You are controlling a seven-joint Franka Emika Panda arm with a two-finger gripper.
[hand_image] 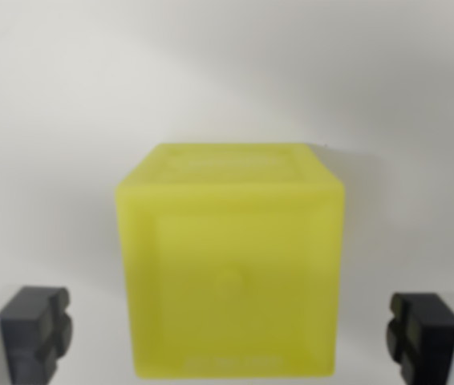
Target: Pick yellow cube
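The fingers stand spread wide, one each side of the yellow cube, not touching it. If they close off-centre, the cube may turn or slip on the desk.

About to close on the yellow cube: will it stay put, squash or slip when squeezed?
The yellow cube looks like rigid moulded plastic with crisp edges, so it probably won't squash. It sits flat on the pale surface, so rolling is unlikely. Its sides look smooth, so some slip is possible. The end effector is open, fingers clear on both sides.

Wrist view looks closely past the jaws onto a white surface.
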